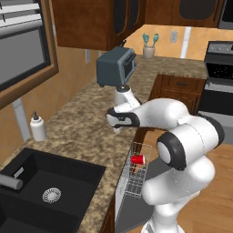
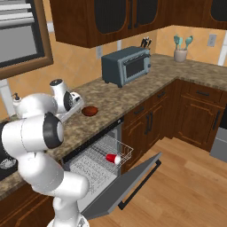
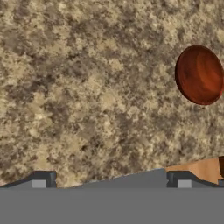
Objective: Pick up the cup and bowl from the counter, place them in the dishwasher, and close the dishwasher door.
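Note:
The dark reddish-brown bowl (image 2: 90,110) sits on the granite counter (image 2: 133,91), above the open dishwasher (image 2: 95,170). In the hand view the bowl (image 3: 200,75) lies at the upper right, beyond the right fingertip (image 3: 179,179). My gripper (image 3: 111,181) hangs open over bare counter (image 3: 87,87), left of the bowl, with nothing between its fingers. From the right base it shows as the gripper (image 2: 74,107) just left of the bowl. The red cup (image 2: 113,158) lies on its side in the grey wire rack (image 1: 136,175). The dishwasher door (image 2: 128,184) is dropped open.
A grey toaster oven (image 2: 126,65) stands on the counter behind the bowl. A beige utensil holder (image 2: 180,54) is in the far corner. The black sink (image 1: 45,186) and a soap dispenser (image 1: 37,127) lie to the left. The oven range (image 1: 218,77) stands at the far right.

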Available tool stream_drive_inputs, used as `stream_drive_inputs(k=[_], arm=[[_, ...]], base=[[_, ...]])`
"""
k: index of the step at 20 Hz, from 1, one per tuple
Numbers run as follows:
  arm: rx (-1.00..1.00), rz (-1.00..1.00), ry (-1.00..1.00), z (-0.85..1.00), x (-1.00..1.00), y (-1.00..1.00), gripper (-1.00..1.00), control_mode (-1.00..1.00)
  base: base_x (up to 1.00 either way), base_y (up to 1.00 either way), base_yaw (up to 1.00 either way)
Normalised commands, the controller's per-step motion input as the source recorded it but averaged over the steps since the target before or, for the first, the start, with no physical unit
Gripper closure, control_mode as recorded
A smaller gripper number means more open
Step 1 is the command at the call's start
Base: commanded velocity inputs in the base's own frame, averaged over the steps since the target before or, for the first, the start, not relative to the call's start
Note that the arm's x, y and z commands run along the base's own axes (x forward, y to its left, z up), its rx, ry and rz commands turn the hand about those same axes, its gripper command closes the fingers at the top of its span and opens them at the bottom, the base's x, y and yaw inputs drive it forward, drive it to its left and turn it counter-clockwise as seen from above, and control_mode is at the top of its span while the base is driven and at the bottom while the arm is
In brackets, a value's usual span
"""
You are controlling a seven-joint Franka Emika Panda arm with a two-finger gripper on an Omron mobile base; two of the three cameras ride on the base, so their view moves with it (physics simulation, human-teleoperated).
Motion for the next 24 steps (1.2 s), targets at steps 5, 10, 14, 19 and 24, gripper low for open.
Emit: stream_drive_inputs(k=[5, 10, 14, 19, 24], arm=[[0.00, 0.03, 0.00, -0.01, 0.41, 0.00, -1.00, -1.00], [0.00, 0.06, 0.00, -0.07, 0.37, 0.00, -1.00, -1.00], [0.00, 0.04, -0.01, -0.18, 0.34, 0.00, -1.00, -1.00], [0.00, 0.03, -0.01, -0.30, 0.10, 0.00, -1.00, -1.00], [0.00, 0.03, 0.00, -0.37, 0.15, 0.00, -1.00, -1.00]], base=[[0.00, 0.00, 0.00], [0.00, 0.00, 0.00], [0.00, 0.00, 0.00], [0.00, 0.00, 0.00], [0.00, 0.00, 0.00]])
